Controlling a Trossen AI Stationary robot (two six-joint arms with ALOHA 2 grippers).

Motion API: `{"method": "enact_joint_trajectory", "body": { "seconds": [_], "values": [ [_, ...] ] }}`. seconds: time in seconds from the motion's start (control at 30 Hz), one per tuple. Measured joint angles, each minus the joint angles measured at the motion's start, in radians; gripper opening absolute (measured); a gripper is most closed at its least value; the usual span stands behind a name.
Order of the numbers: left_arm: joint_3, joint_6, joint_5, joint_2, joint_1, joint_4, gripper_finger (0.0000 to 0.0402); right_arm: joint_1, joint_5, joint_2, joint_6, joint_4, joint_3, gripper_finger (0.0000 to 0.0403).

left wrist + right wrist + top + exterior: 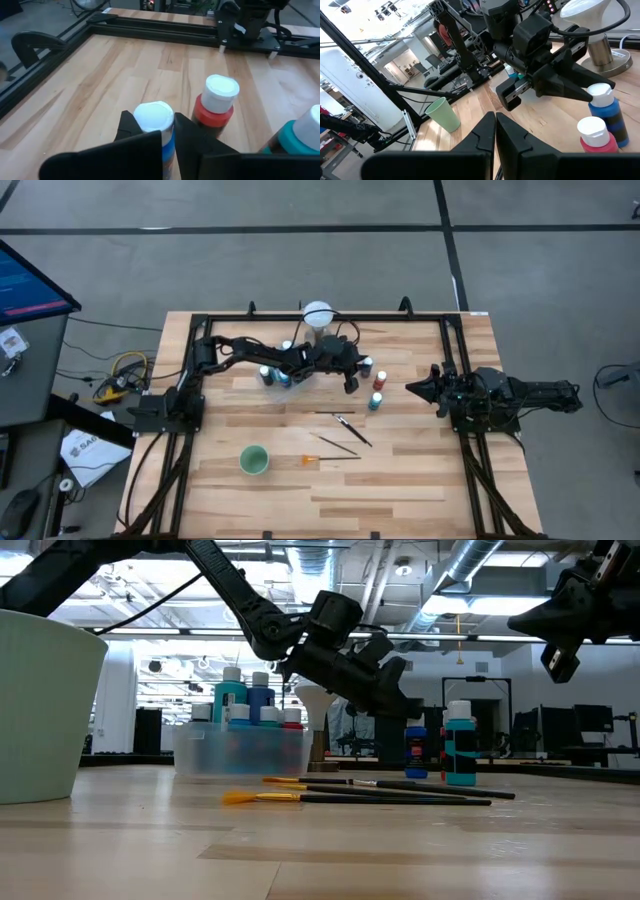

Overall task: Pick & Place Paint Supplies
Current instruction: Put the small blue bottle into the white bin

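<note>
blue bottle [155, 131] half behind jaws

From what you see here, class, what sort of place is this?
Probably a robotics lab or workshop: a wooden table with a black frame, exposed ceiling ducts, and a monitor with loose cables beside it.

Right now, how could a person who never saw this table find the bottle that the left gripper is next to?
Start at the white globe at the wooden table's far edge. Just right of it stand three white-capped bottles; the left gripper is shut next to the blue paint bottle. Its neighbours, the red paint bottle and teal paint bottle, stand free.
</note>
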Motion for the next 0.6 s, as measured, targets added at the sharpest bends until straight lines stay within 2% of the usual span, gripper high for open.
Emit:
{"method": "enact_joint_trajectory", "body": {
  "seconds": [0.27, 0.6],
  "values": [
    [-0.002, -0.067, -0.001, -0.057, -0.011, -0.001, 0.0, 0.0, 0.0, 0.0, 0.0, 0.0, 0.0, 0.0008],
    [-0.002, -0.081, -0.006, -0.226, -0.064, -0.039, 0.0, 0.0, 0.0, 0.0, 0.0, 0.0, 0.0, 0.0008]
  ]
}}
